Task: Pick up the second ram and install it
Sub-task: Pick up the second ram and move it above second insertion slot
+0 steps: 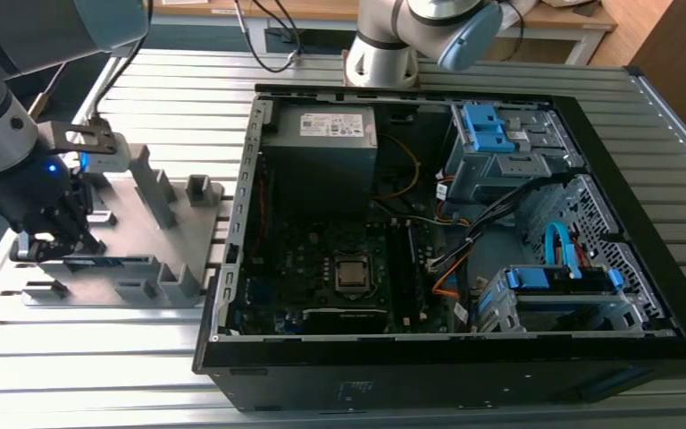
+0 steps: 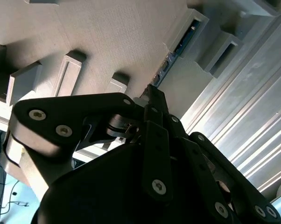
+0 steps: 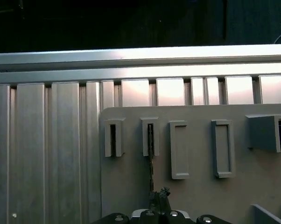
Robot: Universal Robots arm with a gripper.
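Second ram (image 3: 151, 158) stands on edge in slotted block of grey holder tray (image 1: 122, 219). Tool (image 3: 159, 195) at ram's near end, fingers almost together, pinching board edge. Tray sits on slatted tabletop (image 1: 81, 357), at 9 o'clock of open computer case (image 1: 463, 357) in exterior view.

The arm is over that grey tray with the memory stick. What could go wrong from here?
1. The ram stands thin edge up in the tray's slotted blocks. If the gripper is off-centre, it might tilt or jam the ram.
2. The case is crowded with cables, and the ram could snag on them.
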